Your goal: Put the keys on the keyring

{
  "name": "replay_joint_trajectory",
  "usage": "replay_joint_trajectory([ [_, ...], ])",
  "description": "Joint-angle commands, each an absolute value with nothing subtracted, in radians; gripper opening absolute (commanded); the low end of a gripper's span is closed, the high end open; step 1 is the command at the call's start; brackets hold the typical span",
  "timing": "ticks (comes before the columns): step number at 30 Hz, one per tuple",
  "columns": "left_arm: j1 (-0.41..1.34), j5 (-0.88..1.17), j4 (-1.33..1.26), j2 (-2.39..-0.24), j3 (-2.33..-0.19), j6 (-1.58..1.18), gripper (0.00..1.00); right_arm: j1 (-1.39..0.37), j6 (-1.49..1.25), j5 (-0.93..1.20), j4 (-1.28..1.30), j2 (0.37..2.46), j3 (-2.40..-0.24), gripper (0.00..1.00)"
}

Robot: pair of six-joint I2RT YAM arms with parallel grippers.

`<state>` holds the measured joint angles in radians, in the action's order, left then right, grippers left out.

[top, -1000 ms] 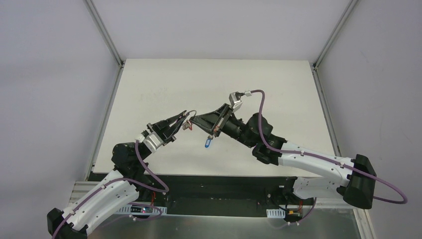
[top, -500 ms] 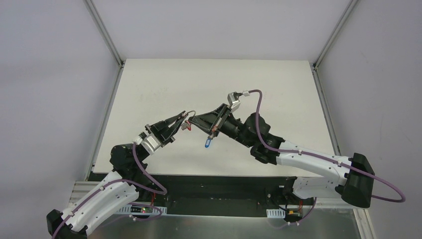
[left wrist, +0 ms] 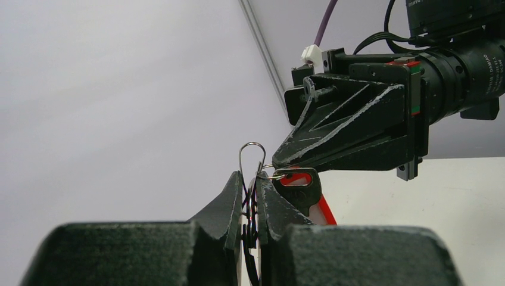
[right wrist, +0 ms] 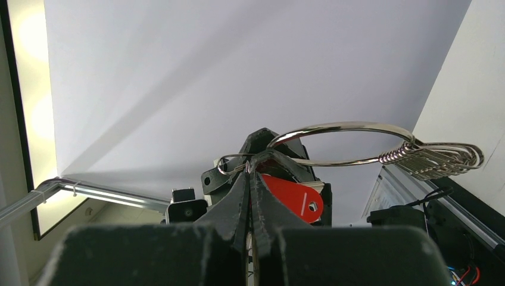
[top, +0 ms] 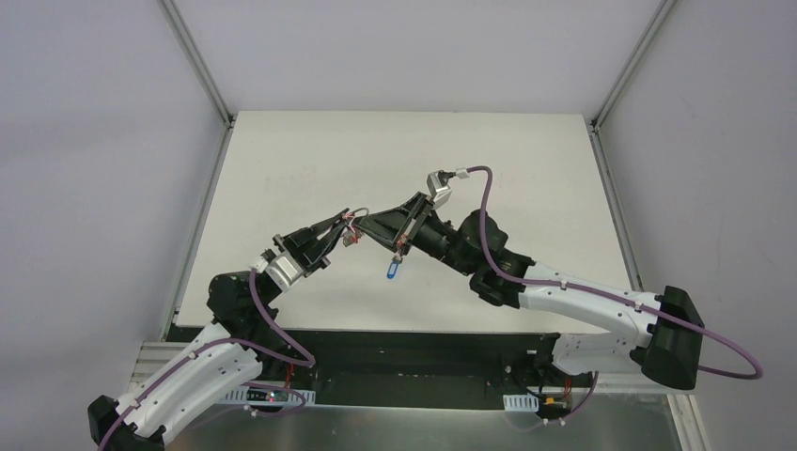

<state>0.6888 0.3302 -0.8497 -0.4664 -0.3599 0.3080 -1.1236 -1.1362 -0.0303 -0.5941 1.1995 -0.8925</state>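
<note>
The right claw (top: 365, 223) edges frame-left, pinching the red key (right wrist: 292, 196). The left claw (top: 349, 226) grips the keyring (right wrist: 339, 127); threading looks near.

You are looking at a silver keyring (right wrist: 339, 124), a red-headed key (right wrist: 292, 196), a blue-headed key (top: 392, 272), purple cables (top: 490, 188) on white arms (top: 583, 301), and a pale cream tabletop (top: 526, 150).

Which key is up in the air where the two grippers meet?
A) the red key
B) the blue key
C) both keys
A: the red key hangs at the shut tips of the right gripper, while the blue key lies on the table.
</note>
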Motion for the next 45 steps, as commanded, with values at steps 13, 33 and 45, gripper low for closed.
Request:
replay_joint_trajectory([
  [13,0.702,0.355,-0.906,-0.455,-0.363,0.327,0.0,-1.137,-1.118,-0.043,-0.676,1.218,-0.968,0.0],
  [33,0.706,0.351,-0.894,-0.453,-0.368,0.324,0.0,-1.151,-1.116,-0.026,-0.698,1.26,-1.01,0.0],
  [45,0.709,0.341,-0.894,-0.465,-0.368,0.327,0.0,-1.165,-1.099,-0.021,-0.698,1.254,-1.037,0.0],
])
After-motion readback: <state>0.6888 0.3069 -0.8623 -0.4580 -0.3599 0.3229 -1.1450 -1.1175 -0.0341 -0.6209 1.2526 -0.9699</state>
